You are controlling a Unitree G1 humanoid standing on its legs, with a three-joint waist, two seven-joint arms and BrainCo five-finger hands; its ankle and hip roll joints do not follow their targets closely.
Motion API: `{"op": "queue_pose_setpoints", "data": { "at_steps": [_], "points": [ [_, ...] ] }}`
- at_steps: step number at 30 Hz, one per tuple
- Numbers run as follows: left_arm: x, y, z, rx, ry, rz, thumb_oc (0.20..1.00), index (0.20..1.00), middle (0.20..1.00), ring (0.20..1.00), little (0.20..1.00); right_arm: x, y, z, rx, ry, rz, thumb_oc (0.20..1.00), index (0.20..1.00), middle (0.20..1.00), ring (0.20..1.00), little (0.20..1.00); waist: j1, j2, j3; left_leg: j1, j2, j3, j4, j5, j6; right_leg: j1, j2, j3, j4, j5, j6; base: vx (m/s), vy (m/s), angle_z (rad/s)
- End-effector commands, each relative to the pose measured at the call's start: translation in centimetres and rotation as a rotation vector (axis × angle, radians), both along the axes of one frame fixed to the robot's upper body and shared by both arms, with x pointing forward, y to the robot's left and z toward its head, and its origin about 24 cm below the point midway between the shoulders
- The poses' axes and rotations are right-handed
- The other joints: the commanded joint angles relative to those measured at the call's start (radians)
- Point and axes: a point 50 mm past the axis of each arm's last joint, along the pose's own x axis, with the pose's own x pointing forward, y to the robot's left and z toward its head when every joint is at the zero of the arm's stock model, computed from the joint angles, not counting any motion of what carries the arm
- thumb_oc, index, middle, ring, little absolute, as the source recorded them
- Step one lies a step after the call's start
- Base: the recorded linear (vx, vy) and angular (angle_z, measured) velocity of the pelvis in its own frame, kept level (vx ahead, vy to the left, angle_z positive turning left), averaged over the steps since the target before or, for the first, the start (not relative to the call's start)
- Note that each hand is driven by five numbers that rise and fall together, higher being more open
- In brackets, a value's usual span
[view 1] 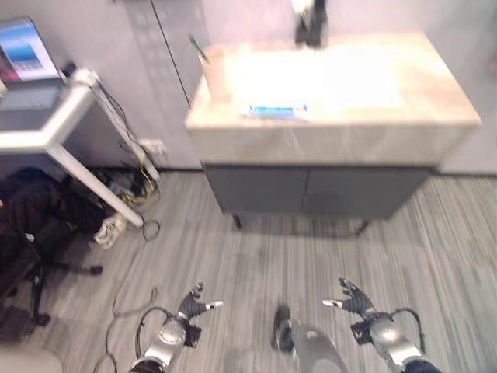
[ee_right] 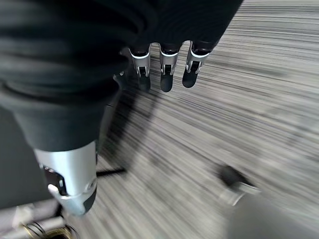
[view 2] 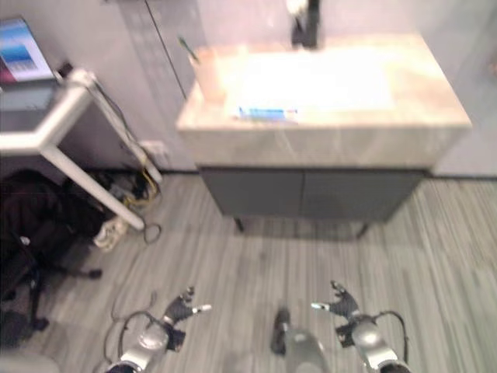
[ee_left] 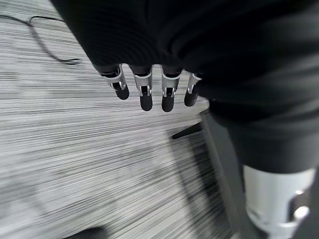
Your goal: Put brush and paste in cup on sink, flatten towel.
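A beige sink counter stands ahead against the wall. A tan cup sits at its left edge with a green brush sticking out of it. A blue and white paste tube lies near the counter's front edge. My left hand hangs low over the floor, fingers relaxed, holding nothing. My right hand hangs on the other side, fingers also relaxed and empty. I cannot make out a towel.
A black faucet rises at the back of the sink. A dark cabinet sits under the counter. A white desk with a laptop stands at the left, with a black chair and cables below.
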Motion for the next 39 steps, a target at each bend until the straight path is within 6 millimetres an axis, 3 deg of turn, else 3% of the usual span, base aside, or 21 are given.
{"op": "queue_pose_setpoints", "data": {
  "at_steps": [1, 3, 5, 6, 8, 11, 18, 25, 27, 28, 30, 31, 32, 34, 35, 37, 39],
  "points": [
    [0.3, 0.0, 0.4, 0.007, -0.028, -0.011, 1.0, 1.0, 1.0, 1.0, 1.0, 1.0, -1.2, 1.8, -0.063, -0.104, 0.019, 1.0, 1.0, 1.0, 1.0, 1.0, -0.002, -0.043, 0.041, 0.016, 0.057, -0.032, -0.352, -0.144, 0.066, 0.132, -0.036, 0.102, -0.288, 0.147, 0.215, 0.43, 0.021, -1.07],
    [0.4, 0.5, 0.4, 0.013, -0.031, 0.022, 1.0, 1.0, 1.0, 1.0, 1.0, 1.3, -1.4, 1.9, -0.084, -0.112, 0.013, 1.0, 1.0, 1.0, 1.0, 1.0, 0.014, -0.04, 0.032, -0.048, 0.092, 0.004, -0.68, -0.2, 0.101, 0.165, -0.029, 0.144, -0.311, 0.129, 0.244, 0.53, 0.147, -0.98],
    [0.1, 0.8, 0.3, 0.025, -0.026, 0.033, 1.0, 1.0, 1.0, 1.0, 1.0, 1.3, -1.1, 1.8, -0.107, -0.101, 0.052, 1.0, 1.0, 1.0, 1.0, 1.0, 0.035, -0.024, 0.021, -0.024, 0.065, -0.076, -0.948, -0.177, 0.108, 0.177, -0.022, 0.186, -0.304, 0.122, 0.265, 0.46, 0.236, -0.75],
    [-0.2, 1.1, 0.1, 0.05, -0.022, 0.038, 1.0, 1.0, 1.0, 1.0, 1.0, 0.8, -1.2, 1.4, -0.138, -0.069, 0.086, 1.0, 1.0, 1.0, 1.0, 1.0, 0.043, -0.018, 0.026, -0.015, 0.049, -0.117, -0.969, -0.161, 0.107, 0.188, -0.021, 0.208, -0.28, 0.115, 0.267, 0.3, 0.15, -0.74],
    [-0.2, 1.0, 0.1, 0.035, -0.019, 0.035, 1.0, 1.0, 1.0, 1.0, 1.0, 0.9, -0.8, 1.5, -0.127, -0.08, 0.102, 1.0, 1.0, 1.0, 1.0, 1.0, 0.039, -0.019, 0.026, -0.002, 0.04, -0.124, -0.948, -0.17, 0.106, 0.186, -0.023, 0.227, -0.261, 0.107, 0.263, 0.24, 0.145, -1.18],
    [-0.3, 1.6, 0.4, 0.053, -0.022, 0.003, 1.0, 1.0, 1.0, 1.0, 1.0, 0.4, -0.6, 1.8, -0.126, -0.096, 0.133, 1.0, 1.0, 1.0, 1.0, 1.0, 0.01, -0.007, 0.0, 0.085, 0.03, -0.069, -1.084, -0.17, 0.123, 0.171, -0.019, 0.276, -0.25, 0.109, 0.278, 0.26, 0.221, -0.91],
    [0.0, 1.6, 0.6, 0.09, -0.034, -0.044, 1.0, 1.0, 1.0, 1.0, 1.0, -1.0, -1.1, 1.0, -0.111, -0.056, 0.115, 1.0, 1.0, 1.0, 1.0, 1.0, -0.014, 0.007, -0.005, 0.138, 0.01, -0.012, -1.149, -0.18, 0.144, 0.164, -0.029, 0.312, -0.253, 0.112, 0.299, 0.13, 0.158, -0.22],
    [-1.6, 1.4, -0.3, 0.089, 0.018, -0.061, 1.0, 1.0, 1.0, 1.0, 1.0, -1.1, -0.7, 1.3, -0.108, -0.079, 0.135, 1.0, 1.0, 1.0, 1.0, 1.0, -0.011, 0.004, -0.015, 0.163, 0.009, 0.024, -1.194, -0.19, 0.153, 0.144, -0.036, 0.308, -0.235, 0.135, 0.331, 0.03, 0.069, -0.13],
    [-2.3, 1.9, -0.6, 0.098, 0.037, -0.052, 1.0, 1.0, 1.0, 1.0, 1.0, -0.2, -0.1, 1.9, -0.114, -0.109, 0.176, 1.0, 1.0, 1.0, 1.0, 1.0, -0.005, 0.005, 0.016, 0.176, 0.028, 0.057, -1.19, -0.189, 0.159, 0.05, -0.037, 0.285, -0.07, 0.19, 0.403, -0.07, 0.055, -0.61],
    [-2.5, 1.9, -0.6, 0.104, 0.039, -0.064, 1.0, 1.0, 1.0, 1.0, 1.0, 0.0, 0.1, 2.1, -0.109, -0.122, 0.18, 1.0, 1.0, 1.0, 1.0, 1.0, -0.007, 0.008, 0.023, 0.174, 0.034, 0.054, -1.189, -0.187, 0.159, 0.03, -0.042, 0.298, -0.043, 0.185, 0.412, -0.07, 0.004, -0.62],
    [-2.6, 2.1, -0.6, 0.121, 0.042, -0.077, 1.0, 1.0, 1.0, 1.0, 1.0, 0.1, 0.3, 2.1, -0.102, -0.126, 0.174, 1.0, 1.0, 1.0, 1.0, 1.0, -0.005, 0.008, 0.026, 0.174, 0.039, 0.055, -1.187, -0.188, 0.156, 0.034, -0.07, 0.287, -0.073, 0.177, 0.401, -0.01, -0.042, -0.25],
    [-2.6, 2.2, -0.6, 0.135, 0.038, -0.082, 1.0, 1.0, 1.0, 1.0, 1.0, 0.1, 0.6, 2.1, -0.092, -0.136, 0.172, 1.0, 1.0, 1.0, 1.0, 1.0, 0.003, 0.009, 0.027, 0.177, 0.05, 0.056, -1.187, -0.19, 0.147, 0.06, -0.116, 0.264, -0.137, 0.176, 0.39, 0.0, -0.232, -0.01],
    [-2.4, 2.3, -0.3, 0.136, 0.018, -0.066, 1.0, 1.0, 1.0, 1.0, 1.0, 0.2, 1.5, 2.2, -0.064, -0.155, 0.189, 1.0, 1.0, 1.0, 1.0, 1.0, 0.014, 0.013, 0.028, 0.159, 0.09, 0.031, -1.17, -0.197, 0.126, 0.047, -0.233, 0.276, -0.213, 0.233, 0.378, 0.0, -0.232, 0.02],
    [-2.3, 2.6, -0.1, 0.144, 0.008, -0.064, 1.0, 1.0, 1.0, 1.0, 1.0, 0.2, 1.8, 2.3, -0.06, -0.16, 0.205, 1.0, 1.0, 1.0, 1.0, 1.0, 0.012, 0.005, 0.033, 0.15, 0.098, 0.009, -1.142, -0.209, 0.12, 0.056, -0.263, 0.303, -0.234, 0.262, 0.381, -0.02, -0.277, 0.1],
    [-1.5, 2.9, 1.0, 0.157, -0.048, -0.097, 1.0, 1.0, 1.0, 1.0, 1.0, 0.1, 2.3, 2.6, -0.057, -0.175, 0.242, 1.0, 1.0, 1.0, 1.0, 1.0, 0.016, -0.02, 0.037, 0.125, 0.108, -0.021, -1.096, -0.222, 0.111, 0.069, -0.262, 0.345, -0.246, 0.242, 0.391, -0.06, -0.389, 0.33],
    [-1.6, 3.2, 1.3, 0.184, -0.058, -0.147, 1.0, 1.0, 1.0, 1.0, 1.0, -0.1, 2.5, 2.4, -0.067, -0.159, 0.275, 1.0, 1.0, 1.0, 1.0, 1.0, 0.031, -0.046, 0.022, 0.111, 0.12, -0.022, -1.085, -0.224, 0.098, 0.091, -0.252, 0.309, -0.287, 0.239, 0.406, -0.02, -0.346, 0.37],
    [-1.5, 3.3, 1.9, 0.233, -0.074, -0.237, 1.0, 1.0, 1.0, 1.0, 1.0, 0.5, 2.1, 3.3, -0.128, -0.189, 0.333, 1.0, 1.0, 1.0, 1.0, 1.0, 0.032, -0.042, 0.015, 0.107, 0.142, -0.045, -1.08, -0.213, 0.083, 0.115, -0.219, 0.31, -0.3, 0.215, 0.4, 0.04, -0.219, 0.59]
  ]
}}
